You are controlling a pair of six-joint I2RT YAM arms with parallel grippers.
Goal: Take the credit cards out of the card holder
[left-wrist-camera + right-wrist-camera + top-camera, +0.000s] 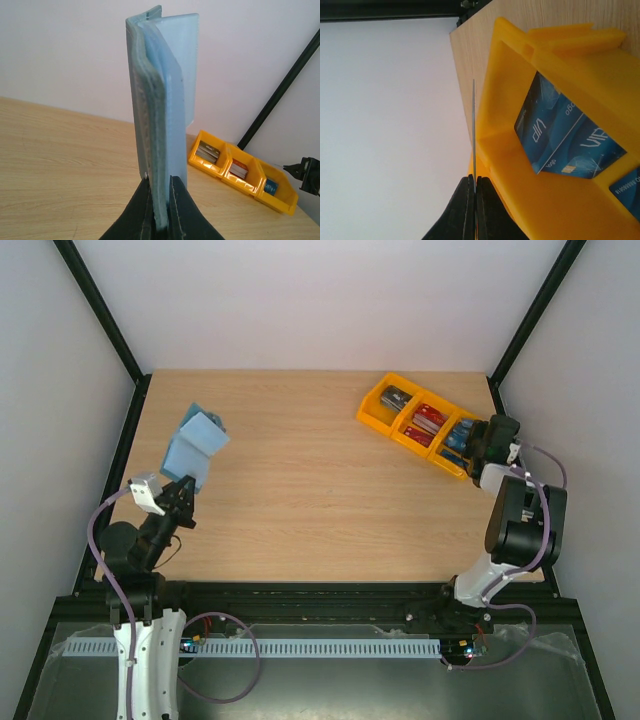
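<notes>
Left gripper (160,212) is clamped on the bottom edge of the wallet (157,115), holding it upright above the table's left side. Over on the right, the right gripper (475,200) pinches a card (474,125), seen edge-on, just beside the wall of the tray (520,205), next to the compartment with the blue cards (560,135). The danger: let go here and the card may drop outside that wall, not in. And that narrow pinch could let the wallet tip.
</notes>
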